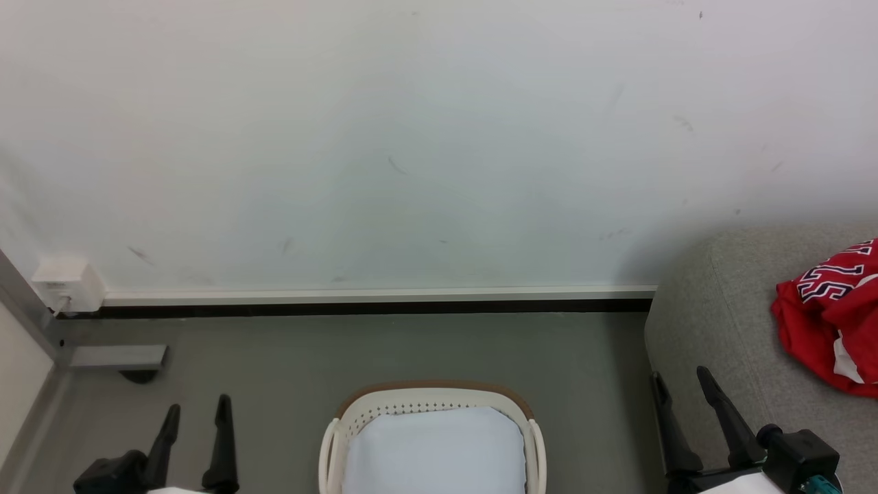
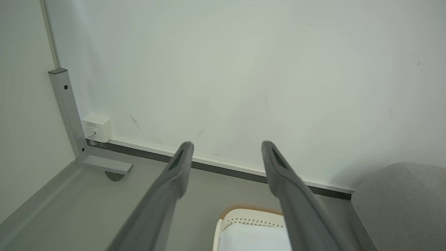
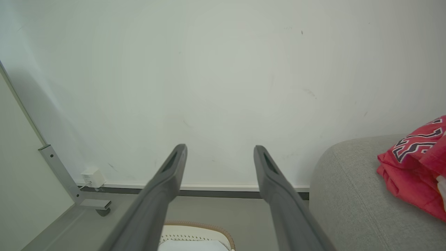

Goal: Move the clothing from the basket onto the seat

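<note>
As clothing [image 1: 833, 322] lies on the seat [image 1: 713, 329] and the basket [image 1: 384, 412] looks bare, you seem done, left end effector [image 1: 197, 405] and right end effector [image 1: 680, 374] gaping.

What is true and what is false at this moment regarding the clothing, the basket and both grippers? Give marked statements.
1. The red clothing lies on the grey sofa. True.
2. The left gripper holds a red garment. False: it is open and empty.
3. In the head view the laundry basket sits between the two grippers. True.
4. Red cloth fills the basket. False: the part in view shows a white liner and no red cloth.
5. The right gripper is shut. False: its fingers are spread with nothing between them.
</note>
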Robot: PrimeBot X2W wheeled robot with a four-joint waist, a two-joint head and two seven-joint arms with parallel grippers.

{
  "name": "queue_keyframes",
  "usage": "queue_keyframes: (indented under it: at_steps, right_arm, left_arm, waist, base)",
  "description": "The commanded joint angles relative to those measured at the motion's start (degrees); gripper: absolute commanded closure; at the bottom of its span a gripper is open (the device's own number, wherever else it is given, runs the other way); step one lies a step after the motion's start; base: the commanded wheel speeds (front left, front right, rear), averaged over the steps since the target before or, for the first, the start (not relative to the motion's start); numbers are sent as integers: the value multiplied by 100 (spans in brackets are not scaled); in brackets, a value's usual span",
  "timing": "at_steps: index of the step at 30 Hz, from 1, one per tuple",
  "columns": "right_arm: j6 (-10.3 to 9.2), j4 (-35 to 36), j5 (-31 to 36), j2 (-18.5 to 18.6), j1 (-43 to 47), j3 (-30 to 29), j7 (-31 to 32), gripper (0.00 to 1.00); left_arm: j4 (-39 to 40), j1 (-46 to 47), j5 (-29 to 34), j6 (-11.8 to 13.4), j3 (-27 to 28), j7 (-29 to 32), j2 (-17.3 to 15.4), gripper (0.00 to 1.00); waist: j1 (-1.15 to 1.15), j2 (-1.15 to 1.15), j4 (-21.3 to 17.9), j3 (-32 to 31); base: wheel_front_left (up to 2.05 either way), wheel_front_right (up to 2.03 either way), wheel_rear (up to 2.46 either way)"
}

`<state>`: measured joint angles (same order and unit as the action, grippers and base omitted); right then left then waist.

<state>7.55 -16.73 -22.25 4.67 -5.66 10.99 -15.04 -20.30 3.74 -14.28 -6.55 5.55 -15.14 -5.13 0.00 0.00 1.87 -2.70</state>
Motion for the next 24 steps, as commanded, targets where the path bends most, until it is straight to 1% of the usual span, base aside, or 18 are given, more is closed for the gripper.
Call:
queue_keyframes:
  at_steps: [1, 14, 19, 20, 24]
  right_arm:
    - [-14, 19, 56, -6, 33, -14, -17, 0]
    - [-14, 24, -88, -30, 7, 70, -18, 0]
    - [-14, 23, -81, 7, 11, 85, -18, 0]
    - [-14, 30, -80, 11, 9, 78, -18, 100]
    - [1, -114, -101, -78, 90, 102, 37, 100]
  left_arm:
    - [-25, 46, 79, -34, 51, 1, 4, 0]
    - [-134, 94, 148, -93, 58, 1, 78, 0]
    - [-220, 103, 55, -90, -15, 1, 56, 0]
    - [-225, 106, 31, -90, -32, 1, 44, 100]
    - [-379, -40, 19, -98, -47, 19, 136, 100]
  waist:
    - [0, 0, -10, -1]
    - [0, 0, -42, 9]
    - [0, 0, -57, 11]
    - [0, 0, -61, 12]
    - [0, 0, -63, 14]
  base:
    - [0, 0, 0]
    - [0, 0, 0]
    - [0, 0, 0]
    - [0, 0, 0]
    - [0, 0, 0]
